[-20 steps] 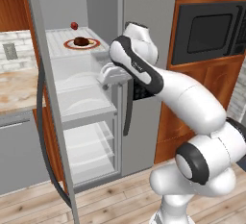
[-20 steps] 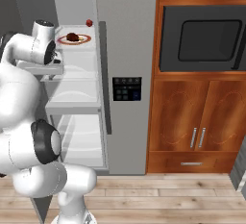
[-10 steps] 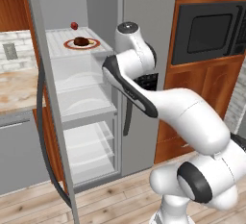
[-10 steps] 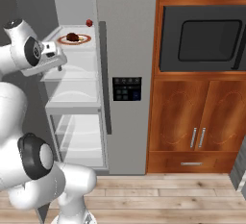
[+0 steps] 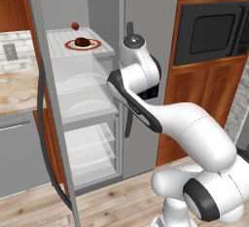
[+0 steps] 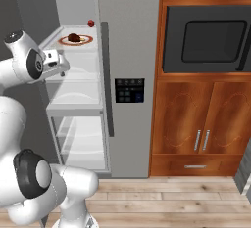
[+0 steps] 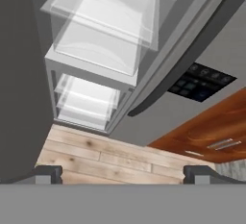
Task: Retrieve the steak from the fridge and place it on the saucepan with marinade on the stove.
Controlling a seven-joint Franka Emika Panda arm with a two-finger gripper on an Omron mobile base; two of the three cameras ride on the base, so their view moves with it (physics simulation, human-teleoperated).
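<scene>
A: Where is the steak (image 5: 82, 41)?

B: In the fridge (image 5: 146, 21), on the top shelf (image 5: 63, 38) of the open left side; it lies on a round plate (image 5: 95, 45) with a reddish rim; a small red fruit (image 5: 75, 26) sits just behind the plate, apart from it; the right base view has the same steak (image 6: 74, 37) and fruit (image 6: 91, 23) on that shelf.

A: And the fridge itself?

B: Left door (image 5: 46, 99) swung wide toward the camera, right door shut; a long dark handle (image 6: 106, 75) runs down the shut door beside a dark control panel (image 6: 129, 90); below the steak's shelf are clear drawers and white shelves.

A: The gripper?

B: The gripper (image 6: 56, 61) hangs in front of the open fridge, below the steak's shelf and well short of the steak; in the hand view its two tips sit far apart at the bottom corners, so the jaws stand wide with nothing between them; that view looks down past a clear drawer (image 7: 108, 31) to the wooden floor (image 7: 110, 163).

A: Anything beside the fridge?

B: A black microwave (image 6: 206, 38) built into wooden cabinets (image 6: 196, 129) on its right; a stone counter (image 5: 17, 87) on its left.
</scene>
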